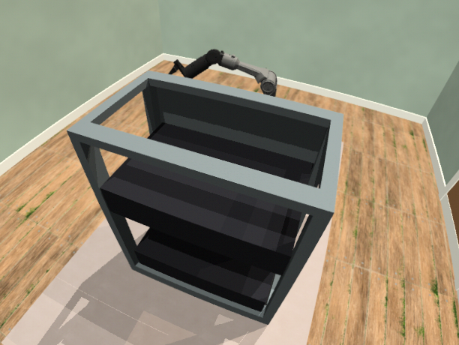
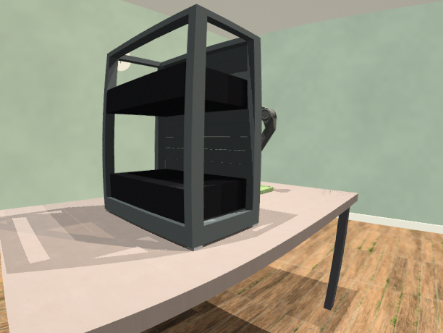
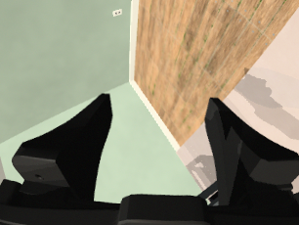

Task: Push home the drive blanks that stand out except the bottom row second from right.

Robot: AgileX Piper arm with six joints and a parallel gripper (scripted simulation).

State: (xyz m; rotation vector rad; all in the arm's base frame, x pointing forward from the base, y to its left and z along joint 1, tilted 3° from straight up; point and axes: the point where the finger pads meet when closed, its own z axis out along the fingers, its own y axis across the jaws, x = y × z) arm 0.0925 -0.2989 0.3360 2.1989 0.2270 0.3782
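The grey rack point(image 2: 195, 108) stands upright on the pale bench point(image 2: 289, 232) with dark chassis boxes point(image 2: 155, 90) on its shelves, its blanks' faces hidden from view, while behind it to the right the arm point(image 1: 240, 67) folds, its pincer point(image 3: 158, 115) spread wide and holding nothing.

Black-and-grey jointed arm point(image 1: 240, 69); black pincer point(image 3: 158, 139).

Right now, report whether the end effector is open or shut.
Open. In the wrist view the end effector has its two dark fingers spread wide, with only wall, floor and part of the pale bench showing in the gap and nothing held between them.
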